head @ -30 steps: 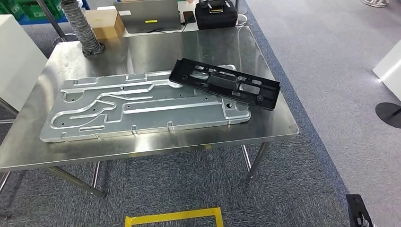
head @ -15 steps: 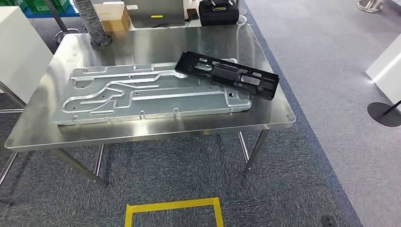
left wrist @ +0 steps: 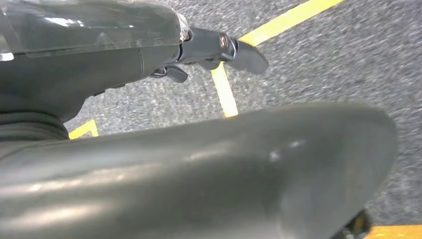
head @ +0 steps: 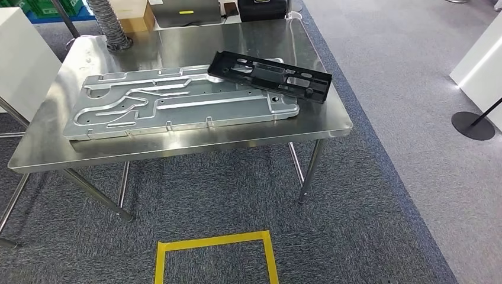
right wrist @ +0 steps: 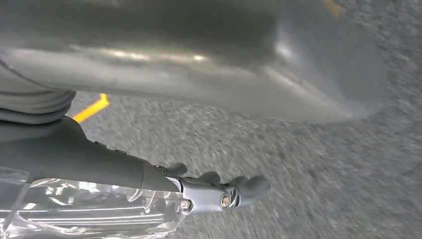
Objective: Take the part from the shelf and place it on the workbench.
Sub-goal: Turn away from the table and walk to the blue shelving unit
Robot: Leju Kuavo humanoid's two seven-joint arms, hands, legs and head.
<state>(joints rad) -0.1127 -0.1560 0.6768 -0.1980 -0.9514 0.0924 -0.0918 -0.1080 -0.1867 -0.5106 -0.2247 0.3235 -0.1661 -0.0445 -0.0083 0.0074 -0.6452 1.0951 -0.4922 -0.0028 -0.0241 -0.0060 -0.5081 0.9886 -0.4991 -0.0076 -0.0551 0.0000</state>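
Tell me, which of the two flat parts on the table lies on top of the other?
The black part: its end rests on the big silver plate, which lies flat on the table.

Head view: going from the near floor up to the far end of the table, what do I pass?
Yellow tape square → silver metal plate → black plastic part → ribbed hose.

We see a steel worktop [head: 177, 148] on grey carpet. A large silver plate [head: 177, 109] lies flat on it, and a black part [head: 269, 76] rests tilted across the plate's right end.
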